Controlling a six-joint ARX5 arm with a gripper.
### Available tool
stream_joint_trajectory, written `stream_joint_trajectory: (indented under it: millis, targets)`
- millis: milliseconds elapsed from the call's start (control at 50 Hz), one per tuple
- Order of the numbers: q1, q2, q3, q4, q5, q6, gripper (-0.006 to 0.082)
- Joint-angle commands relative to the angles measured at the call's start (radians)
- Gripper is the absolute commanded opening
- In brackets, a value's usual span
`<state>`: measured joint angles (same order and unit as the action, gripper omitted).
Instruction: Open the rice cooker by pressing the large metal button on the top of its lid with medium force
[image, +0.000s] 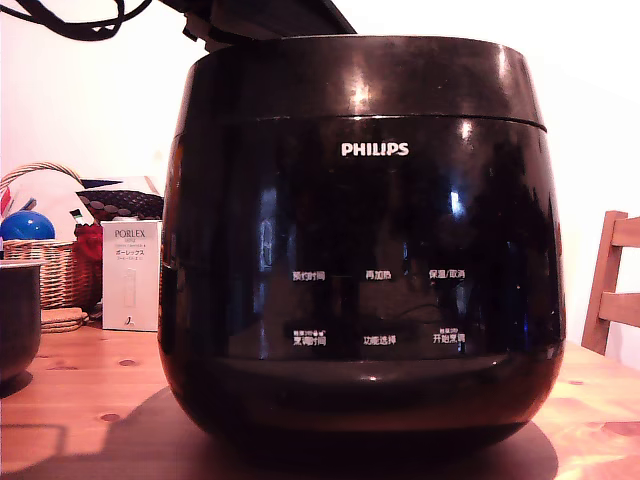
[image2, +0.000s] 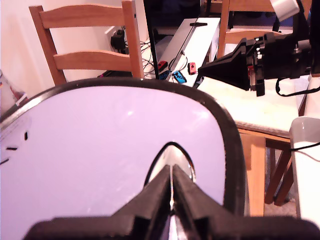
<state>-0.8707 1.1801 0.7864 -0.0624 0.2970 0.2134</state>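
At the lid (image2: 115, 150) top, wrist view: gripper (image2: 171, 192) fingers (image2: 192, 197) pressed together, nothing between them, tips sitting at the metal button (image2: 175, 157); contact itself is hard to confirm. Only a sliver of the button shows past the fingers. Lid surface glares pale, dark rim around it. One rice cooker (image: 360, 260), lid down, on the wooden table (image: 70, 400), filling the exterior view. Arm (image: 270, 20) mostly cut off above it. At exterior view's left: one white box (image: 131, 275), one wicker basket (image: 55, 270), one dark pot (image: 18, 315) cut by the edge. Two wooden chairs (image2: 90, 42) behind in wrist view.
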Motion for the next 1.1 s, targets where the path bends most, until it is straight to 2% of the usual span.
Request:
stream_joint_trajectory:
  millis: [0,200,220,440,680,700,880,1080]
  targets:
    - [0.004,0.077,-0.090,-0.065,-0.021,0.004,-0.0021]
    - [0.004,0.076,-0.090,0.098,-0.011,-0.018,-0.0021]
    - [0.004,0.076,-0.090,0.119,-0.008,-0.085,-0.0021]
    - [0.004,0.048,-0.090,0.312,0.006,-0.206,-0.0021]
    - [0.004,-0.010,-0.090,0.398,-0.175,-0.214,-0.0021]
    - [0.004,-0.015,-0.090,0.399,-0.222,-0.214,-0.0021]
    - [0.005,-0.063,-0.090,0.399,-0.394,-0.211,-0.0021]
    - [0.023,-0.147,-0.090,0.375,-0.512,-0.129,-0.0021]
